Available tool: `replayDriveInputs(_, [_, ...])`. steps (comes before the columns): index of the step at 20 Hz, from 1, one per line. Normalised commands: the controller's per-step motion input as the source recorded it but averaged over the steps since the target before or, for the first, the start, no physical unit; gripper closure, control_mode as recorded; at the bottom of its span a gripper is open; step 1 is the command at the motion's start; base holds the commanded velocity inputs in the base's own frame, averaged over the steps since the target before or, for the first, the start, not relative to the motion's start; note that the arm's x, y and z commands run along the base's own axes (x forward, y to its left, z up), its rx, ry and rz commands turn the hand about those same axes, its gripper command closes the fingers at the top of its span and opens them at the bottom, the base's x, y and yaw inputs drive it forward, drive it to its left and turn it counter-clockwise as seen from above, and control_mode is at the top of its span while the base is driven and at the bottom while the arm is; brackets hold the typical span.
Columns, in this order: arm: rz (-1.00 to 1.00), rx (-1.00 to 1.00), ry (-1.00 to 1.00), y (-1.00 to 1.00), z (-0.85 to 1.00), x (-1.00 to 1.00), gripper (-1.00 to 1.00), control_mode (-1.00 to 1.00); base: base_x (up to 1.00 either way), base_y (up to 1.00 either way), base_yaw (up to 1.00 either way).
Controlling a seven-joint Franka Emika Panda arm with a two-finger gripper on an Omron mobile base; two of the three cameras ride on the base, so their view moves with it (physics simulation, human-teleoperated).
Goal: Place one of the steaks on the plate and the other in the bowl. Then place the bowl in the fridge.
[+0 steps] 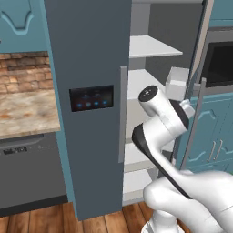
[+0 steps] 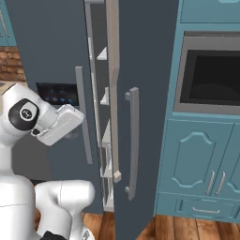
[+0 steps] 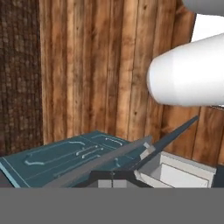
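Fridge (image 1: 88, 59): fills the centre of the left base view, its left door shut, with a black panel (image 1: 91, 98) of blue lights at mid-frame; the right door (image 2: 140, 93) stands ajar, seen edge-on in the centre of the right base view.
Shelves (image 1: 152, 47): pale grey, in the upper right of the left base view; the lower ones are partly hidden behind the arm (image 1: 159, 118), and what lies on them cannot be made out.
Door bin (image 1: 177, 83): a white box on the inside of the open door, right of centre, cut off below by the arm.
End effector: fingers closed together with nothing between them; its tips are hard to make out at the bottom of the hand view, lost against the grey door edge.
Hand view: tilted, with wood floor (image 3: 100, 65) across the upper frame, teal cabinet fronts (image 3: 61, 155) lower left, the fridge door's rim and a white bin (image 3: 183, 173) lower right.
Oven (image 2: 211, 77): upper right of the right base view, cut off at the frame edge.
Tabletop (image 1: 25, 111): stone slab at the left edge of the left base view, only partly in frame.
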Motion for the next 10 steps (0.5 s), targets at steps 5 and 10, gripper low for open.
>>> replayDriveInputs(5, [0.08, -0.12, 0.15, 0.04, -0.07, 0.16, 1.0, -1.0, 0.0, 0.0, 0.0])
replayDriveInputs(10, [0.01, -0.16, 0.04, 0.15, -0.22, 0.11, 1.0, -1.0, 0.0, 0.0, 0.0])
